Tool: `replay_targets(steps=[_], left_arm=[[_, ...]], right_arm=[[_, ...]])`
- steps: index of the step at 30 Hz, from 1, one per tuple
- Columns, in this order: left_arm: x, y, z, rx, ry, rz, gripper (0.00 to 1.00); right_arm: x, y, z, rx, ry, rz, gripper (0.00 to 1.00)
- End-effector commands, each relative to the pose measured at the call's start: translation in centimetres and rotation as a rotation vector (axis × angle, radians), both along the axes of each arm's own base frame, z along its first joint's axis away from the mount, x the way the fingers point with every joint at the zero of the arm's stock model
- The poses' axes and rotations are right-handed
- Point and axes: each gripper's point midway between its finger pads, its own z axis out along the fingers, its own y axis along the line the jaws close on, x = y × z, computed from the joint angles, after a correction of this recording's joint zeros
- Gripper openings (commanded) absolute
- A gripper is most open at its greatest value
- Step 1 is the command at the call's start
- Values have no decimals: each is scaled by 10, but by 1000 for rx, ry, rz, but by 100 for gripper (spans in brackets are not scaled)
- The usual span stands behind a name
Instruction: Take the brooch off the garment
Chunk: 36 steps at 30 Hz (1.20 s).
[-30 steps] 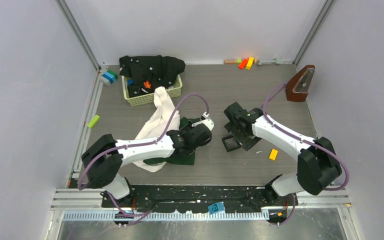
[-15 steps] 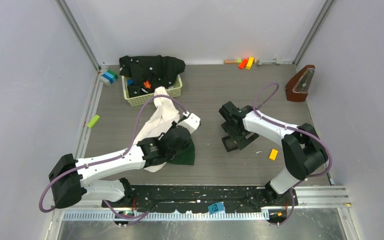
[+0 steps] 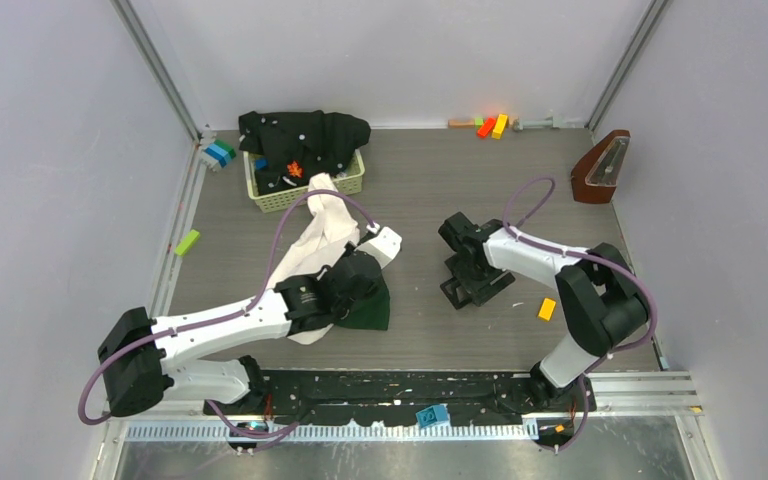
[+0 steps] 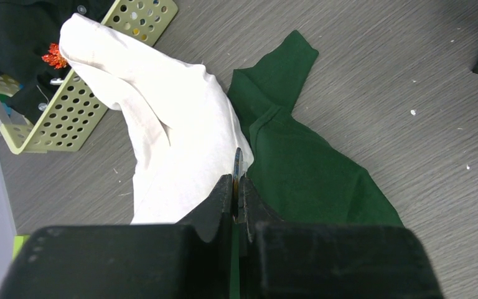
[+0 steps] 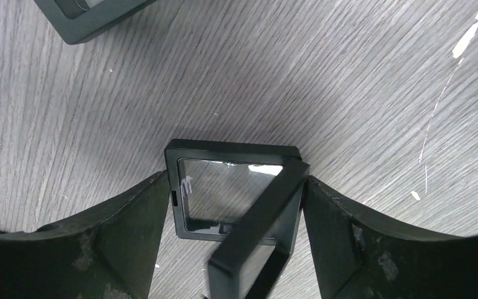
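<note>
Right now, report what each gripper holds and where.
Left gripper pinches a thin sliver at its tips, over the garment; brooch or cloth, cannot tell. Right gripper: fingers flank opposite sides of the black box; grip unclear.

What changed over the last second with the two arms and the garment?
The left arm drew back toward its base, lifting and tilting the left gripper over the garment; it is shut now. The right gripper shifted slightly nearer, open astride the black box. The basket and orange block stayed put.
</note>
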Motion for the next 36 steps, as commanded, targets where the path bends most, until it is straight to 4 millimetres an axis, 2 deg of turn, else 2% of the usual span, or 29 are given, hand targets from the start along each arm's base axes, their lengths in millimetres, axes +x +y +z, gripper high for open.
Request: replay_targets(steps=[1, 11, 14, 17, 19, 21, 24, 26, 31, 36], left_arm=[[3, -7, 11, -55, -30, 0, 0], [4, -8, 7, -40, -26, -1, 0], [4, -8, 7, -37, -26, 1, 0], [4, -9, 6, -33, -25, -2, 0], [4, -9, 5, -29, -24, -2, 0], [4, -10, 5, -28, -23, -6, 0], [4, -11, 4, -25, -21, -9, 0], [4, -11, 3, -21, -17, -13, 0], [4, -13, 1, -16, -13, -18, 0], [4, -13, 0, -13, -10, -19, 0]], right_arm=[[7, -4, 9, 1, -58, -27, 78], [6, -16, 40, -20, -155, 64, 79], [7, -14, 41, 0, -182, 101, 85], [8, -5, 40, 37, -196, 168, 90], [15, 9, 39, 89, -228, 214, 84], [17, 20, 35, 133, -233, 268, 82], [17, 25, 32, 141, -224, 312, 82], [16, 21, 31, 120, -213, 316, 83], [8, 6, 35, 57, -170, 265, 98], [4, -6, 37, 4, -137, 223, 100]])
